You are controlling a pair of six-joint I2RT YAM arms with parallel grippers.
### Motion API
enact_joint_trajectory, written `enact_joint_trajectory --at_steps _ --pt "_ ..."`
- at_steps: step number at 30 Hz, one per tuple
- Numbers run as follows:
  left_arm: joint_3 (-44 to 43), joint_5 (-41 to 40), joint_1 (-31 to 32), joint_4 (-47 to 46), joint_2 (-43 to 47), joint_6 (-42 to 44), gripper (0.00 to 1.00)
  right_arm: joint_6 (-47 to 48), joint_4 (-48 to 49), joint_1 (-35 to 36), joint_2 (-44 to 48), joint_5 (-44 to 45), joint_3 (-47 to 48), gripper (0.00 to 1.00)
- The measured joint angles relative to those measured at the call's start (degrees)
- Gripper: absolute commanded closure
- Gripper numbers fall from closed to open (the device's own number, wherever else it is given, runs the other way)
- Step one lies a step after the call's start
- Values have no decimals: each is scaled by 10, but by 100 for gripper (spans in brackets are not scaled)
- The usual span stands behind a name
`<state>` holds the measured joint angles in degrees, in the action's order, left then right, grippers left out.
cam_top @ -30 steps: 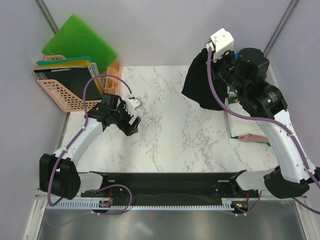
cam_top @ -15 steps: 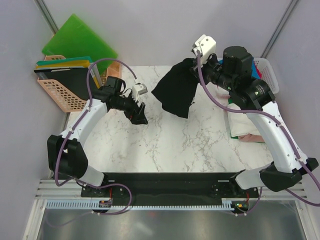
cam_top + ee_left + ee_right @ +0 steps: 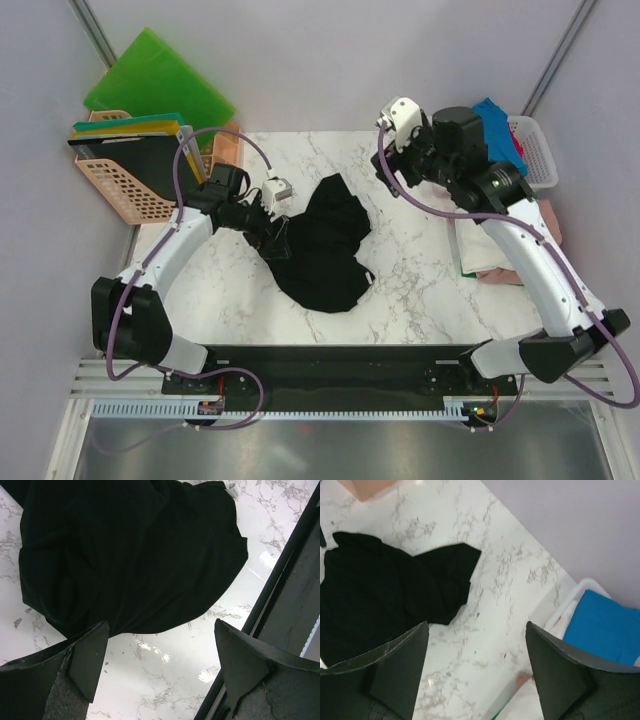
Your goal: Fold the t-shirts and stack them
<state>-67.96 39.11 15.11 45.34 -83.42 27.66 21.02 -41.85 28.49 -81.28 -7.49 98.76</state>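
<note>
While the marble bench (image 3: 430, 310) offers bare surface on every side of its middle, the black t-shirt (image 3: 325, 250) lies there in a rumpled heap with its edges turned over one another. The step in hand is therefore judged to be spreading it flat before any fold is made. At the bench's right edge sits a folded stack (image 3: 495, 262) of pale pink, white and green cloth. Behind that, a bright blue shirt (image 3: 497, 118) rests in a white basket (image 3: 540, 160).

The left hand (image 3: 160, 630) sits low at the shirt's left edge with its fingers apart and nothing between them. In its wrist view the curved black edge lies just beyond the fingertips. The right hand (image 3: 476, 630) also has its fingers apart and holds nothing. It hangs over the far right part of the bench, well apart from the cloth.

To do this well, each hand should probably take only one layer, at an outer edge and on opposite sides of the heap. Then both should draw outward evenly and low over the bench so the cloth slides flat. Pinching several layers would likely drag the whole heap along. The small white neck label (image 3: 231, 487) shows at one edge and marks the collar, which makes it a useful guide for orienting the shirt.
</note>
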Motion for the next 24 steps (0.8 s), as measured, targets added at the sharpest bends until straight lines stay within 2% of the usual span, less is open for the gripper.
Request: enact_joint_trajectory --at_steps 2,6,11,15,24 --pt "0 0 0 -2 0 0 7 3 -1 -9 36 9 -42 18" --pt "0 0 0 -7 -1 0 8 -1 17 -2 103 -1 -197 27" --pt "0 -8 0 -16 -11 -4 8 -31 37 -2 63 -33 -323 36" --pt "0 -28 0 -22 -21 -7 8 -52 61 -2 20 -53 -335 49" --pt "-30 -48 0 -37 -71 -7 8 -94 114 -2 -39 -196 -322 57"
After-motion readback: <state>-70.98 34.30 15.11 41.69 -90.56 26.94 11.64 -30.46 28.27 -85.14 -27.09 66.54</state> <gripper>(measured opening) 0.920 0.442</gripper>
